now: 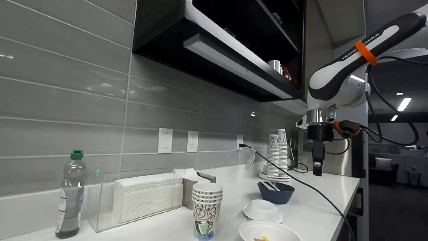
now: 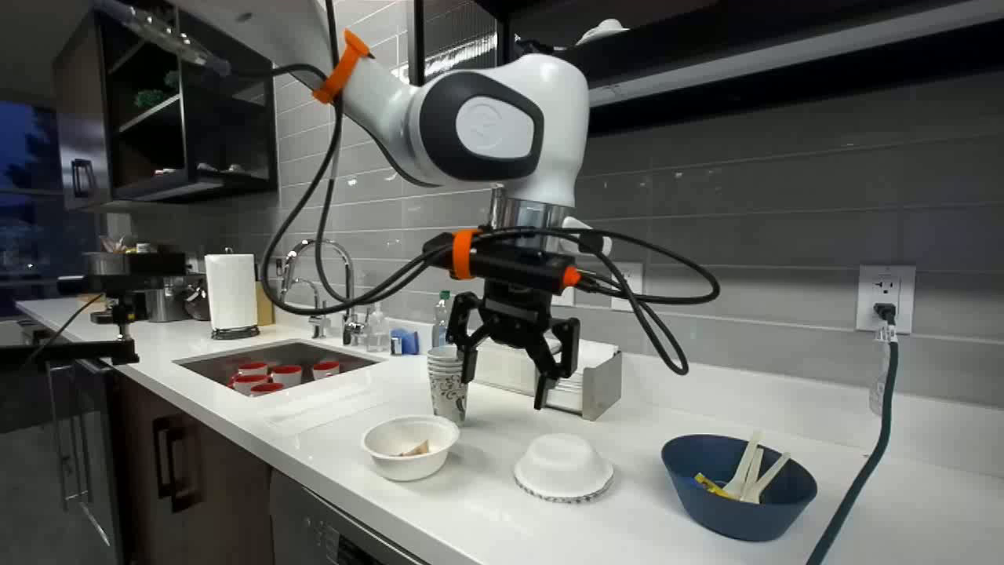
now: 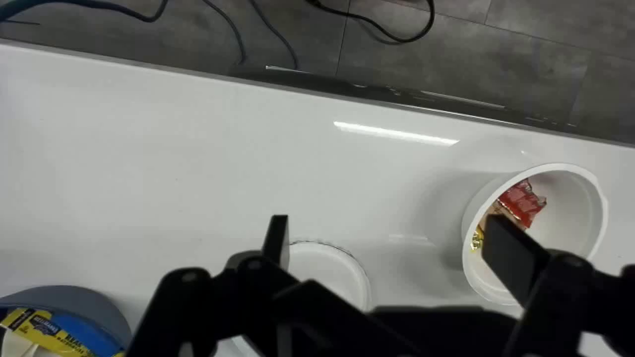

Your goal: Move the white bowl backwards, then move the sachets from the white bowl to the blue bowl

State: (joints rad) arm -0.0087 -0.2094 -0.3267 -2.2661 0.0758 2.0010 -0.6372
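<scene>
Transfer step apparently underway: next, bring black two-finger gripper (image 2: 504, 392) (empty, spread wide) to glossy red sachet (image 3: 522, 202) inside round white paper-like bowl (image 2: 408, 468).

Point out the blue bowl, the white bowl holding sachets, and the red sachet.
Blue bowl (image 2: 736, 519): in an exterior view, on its outer wall.
White bowl (image 2: 409, 468): in an exterior view, on its outer wall.
Red sachet (image 3: 522, 202): in the wrist view, on the middle of its wrapper.

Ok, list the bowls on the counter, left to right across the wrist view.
Blue bowl → upturned white bowl, partly hidden by the gripper → upright white bowl holding sachets.
</scene>
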